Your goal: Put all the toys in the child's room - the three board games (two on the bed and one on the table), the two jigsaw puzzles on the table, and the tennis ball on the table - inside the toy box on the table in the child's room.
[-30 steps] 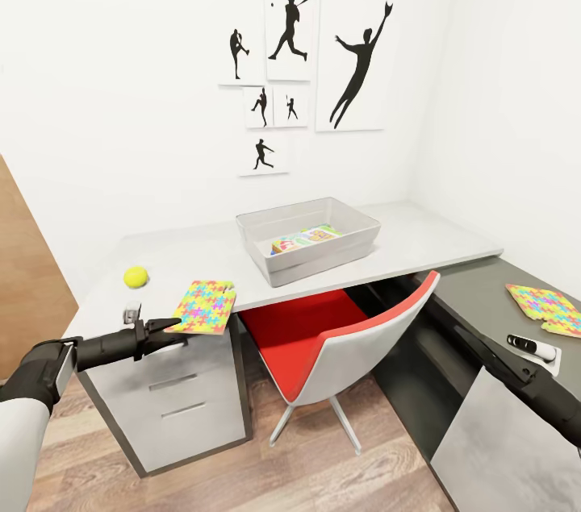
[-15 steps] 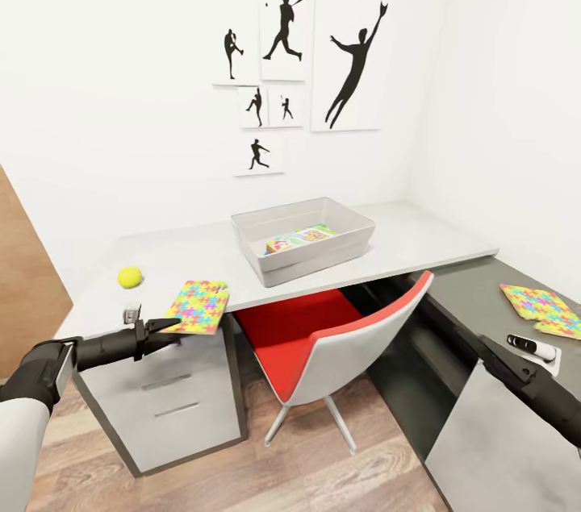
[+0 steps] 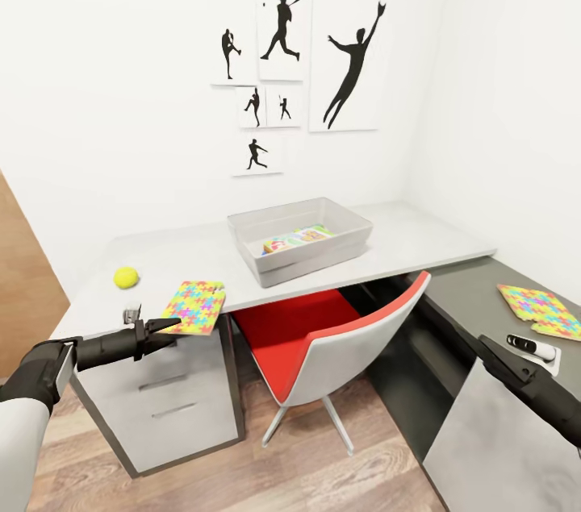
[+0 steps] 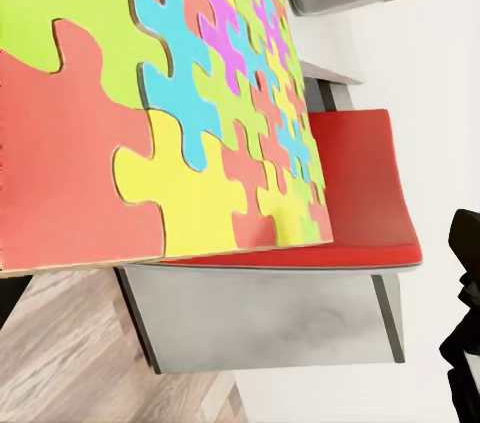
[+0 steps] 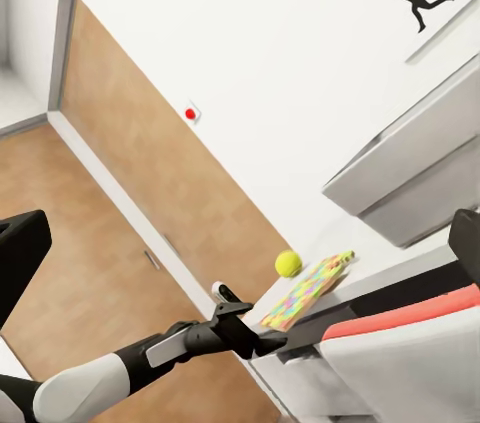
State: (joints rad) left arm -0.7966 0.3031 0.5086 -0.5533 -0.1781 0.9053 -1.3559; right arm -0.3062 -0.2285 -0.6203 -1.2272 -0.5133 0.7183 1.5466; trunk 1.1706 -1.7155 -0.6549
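**Left arm closing in on the first jigsaw**

While two board games already lie in the toy box (image 3: 300,238), I judge the jigsaw pickup is the step in hand. My left gripper (image 3: 165,326) hovers at the near edge of the jigsaw puzzle (image 3: 194,305), fingertips just short of it; whether its jaws are apart I cannot tell. Beyond the hand and slightly outboard sits the tennis ball (image 3: 125,277). Next I need to ease forward and pinch the overhanging edge. My right gripper (image 3: 532,347) rests near the second jigsaw (image 3: 540,310), its state unclear.
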